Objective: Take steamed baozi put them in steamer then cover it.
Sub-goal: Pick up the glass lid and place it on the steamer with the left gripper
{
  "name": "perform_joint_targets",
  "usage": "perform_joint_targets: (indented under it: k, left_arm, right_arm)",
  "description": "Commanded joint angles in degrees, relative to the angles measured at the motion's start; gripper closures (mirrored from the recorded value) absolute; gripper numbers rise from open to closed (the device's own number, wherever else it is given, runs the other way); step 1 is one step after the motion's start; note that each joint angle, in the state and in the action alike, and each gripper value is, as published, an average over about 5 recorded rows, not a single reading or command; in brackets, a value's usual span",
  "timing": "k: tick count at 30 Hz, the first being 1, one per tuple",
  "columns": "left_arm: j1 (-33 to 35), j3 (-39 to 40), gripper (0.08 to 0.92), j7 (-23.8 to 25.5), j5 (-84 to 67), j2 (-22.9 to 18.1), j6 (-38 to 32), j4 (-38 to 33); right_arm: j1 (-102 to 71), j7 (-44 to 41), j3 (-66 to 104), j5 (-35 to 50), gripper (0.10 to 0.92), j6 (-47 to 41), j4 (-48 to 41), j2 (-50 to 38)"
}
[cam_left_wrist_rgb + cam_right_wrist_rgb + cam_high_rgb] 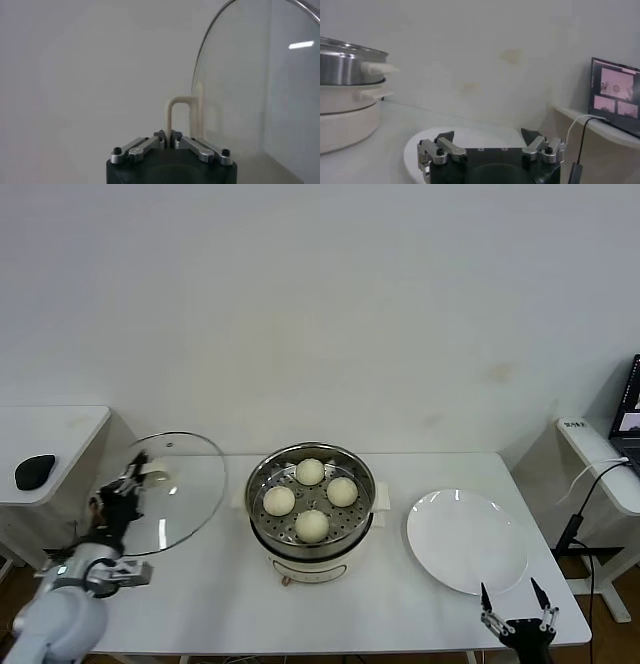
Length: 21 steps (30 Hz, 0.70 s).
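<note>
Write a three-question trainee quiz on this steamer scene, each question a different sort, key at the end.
1. True or false: the cover already sits on the steamer.
2. How many steamed baozi lie in the steamer?
3. Multiple choice: the left gripper is
A. open over the plate
B. shut on the cover's handle
C. shut on a bun

Key
1. False: the left gripper holds it up, tilted, to the robot's left of the steamer.
2. Four.
3. B. The right gripper waits open near the plate.
</note>
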<state>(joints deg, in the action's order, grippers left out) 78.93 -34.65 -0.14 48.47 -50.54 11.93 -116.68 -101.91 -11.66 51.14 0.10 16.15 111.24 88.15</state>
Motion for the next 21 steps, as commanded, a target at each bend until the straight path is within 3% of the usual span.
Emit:
perform_joint_targets:
  k: [1,14,21]
  left_arm:
    - [-13.37,23.28,0.864,3.95,2.84,0.61,13.22,-3.35]
    - [-26.29,34.7,0.864,11.33,17.99,-11.21,16.78,4.53]
    - [-28.03,37.09,0.864,12.64,20.77,-13.46,16.73,6.94]
  right_arm:
    - [-0.57,0.69,-2.35,-5.51,0.203,2.45,-1.04,1.97]
    - [-0.15,2.46,-4.1,-10.47,0.203,4.59,-3.15,2.27]
    - [-0.16,2.58,-4.2,-10.65,0.203,4.91,-3.42,2.28]
